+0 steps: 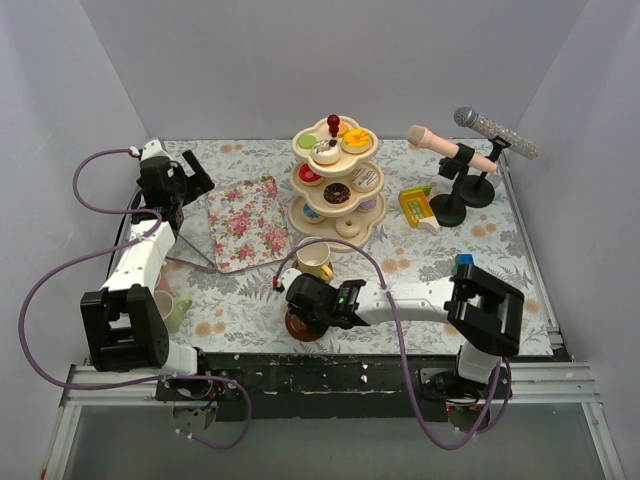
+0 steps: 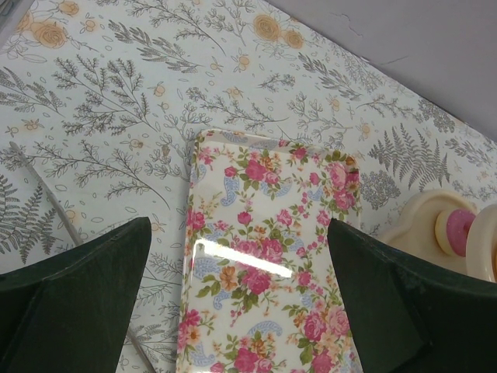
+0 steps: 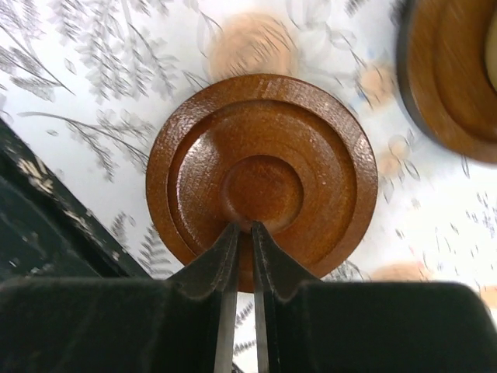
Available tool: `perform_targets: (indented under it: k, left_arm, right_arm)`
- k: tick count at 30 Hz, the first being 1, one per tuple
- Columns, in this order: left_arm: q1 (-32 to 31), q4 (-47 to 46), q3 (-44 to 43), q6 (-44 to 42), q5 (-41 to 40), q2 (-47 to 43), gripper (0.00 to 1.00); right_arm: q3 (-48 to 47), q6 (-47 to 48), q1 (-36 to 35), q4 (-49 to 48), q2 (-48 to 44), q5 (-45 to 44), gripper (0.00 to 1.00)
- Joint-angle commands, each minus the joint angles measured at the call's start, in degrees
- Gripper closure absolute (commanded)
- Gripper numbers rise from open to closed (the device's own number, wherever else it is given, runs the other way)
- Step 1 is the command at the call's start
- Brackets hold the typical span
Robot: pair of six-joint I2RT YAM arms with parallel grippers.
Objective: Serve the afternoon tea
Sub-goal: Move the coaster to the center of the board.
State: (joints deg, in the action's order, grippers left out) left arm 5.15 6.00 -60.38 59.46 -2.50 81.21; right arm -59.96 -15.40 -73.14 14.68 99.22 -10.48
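Left fingers (image 2: 78, 295): spread wide with nothing between them, held above the floral tray (image 2: 264, 264) on the far left of the table (image 1: 440, 250).
Right fingers (image 3: 210, 272): drawn almost together, with only a thin slit between them and nothing seen in it. The tips lie over the middle of a brown saucer (image 3: 260, 179); whether they touch it cannot be told.
Brown saucer: flat on the table by the front edge, about mid-width.
Second saucer (image 3: 450, 85): just beyond the first and apart from it, under the yellow cup (image 1: 315, 260).
Green cup (image 1: 175, 310): front left, beside the left arm's base.
Three-tier stand (image 1: 297, 213): upright at the far centre with the red knob (image 1: 333, 122) on top.
Donuts and cakes (image 1: 337, 193): spread over all three tiers.
Microphones (image 1: 495, 128): propped on stands at the far right.
Toy block (image 1: 418, 205): between the microphones and the three-tier stand.
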Motion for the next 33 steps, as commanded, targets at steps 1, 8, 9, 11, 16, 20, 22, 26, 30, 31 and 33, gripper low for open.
perform_targets:
  k: [1, 8, 9, 11, 16, 20, 22, 26, 30, 31, 33]
  left_arm:
    - [0.2, -0.2, -1.4, 0.0, 0.6, -0.3, 0.02]
    - [0.2, -0.1, -1.5, 0.0, 0.7, -0.2, 0.02]
    - [0.1, -0.1, -1.4, 0.0, 0.7, -0.1, 0.02]
    - [0.2, -0.1, -1.3, 0.0, 0.7, -0.2, 0.02]
    - [0.2, -0.2, -1.2, 0.0, 0.7, -0.1, 0.02]
    - [0.2, -0.2, -1.2, 0.0, 0.8, -0.1, 0.02]
    - [0.2, -0.3, -1.2, 0.0, 0.9, -0.1, 0.02]
    - [0.2, -0.3, -1.1, 0.1, 1.2, 0.0, 0.02]
    - [0.2, -0.3, -1.2, 0.1, 1.4, 0.1, 0.02]
    - [0.2, -0.3, -1.1, 0.2, 1.4, 0.2, 0.02]
    - [0.1, -0.3, -1.1, 0.2, 1.4, 0.2, 0.02]
  right_arm:
    - [4.9, -4.2, 1.3, 5.2, -5.5, -5.9, 0.82]
    - [11.7, -7.8, 6.0, 6.3, -12.6, -8.4, 0.82]
    - [12.8, -8.3, 7.4, 5.8, -13.4, -7.9, 0.82]
    - [14.9, -9.3, 9.8, 4.4, -15.3, -7.0, 0.82]
    - [15.7, -8.9, 12.8, 3.6, -19.0, -6.7, 0.82]
    - [16.1, -7.5, 14.3, 4.2, -22.0, -7.3, 0.74]
    - [16.5, -7.4, 14.8, 4.5, -23.5, -7.3, 0.65]
    - [17.6, -7.3, 16.0, 3.6, -22.8, -5.3, 0.47]
    - [17.5, -7.5, 15.8, 2.3, -20.1, -4.6, 0.43]
    - [17.6, -7.5, 15.8, 1.9, -19.7, -4.7, 0.42]
    - [17.4, -7.3, 15.8, 1.6, -18.9, -4.8, 0.41]
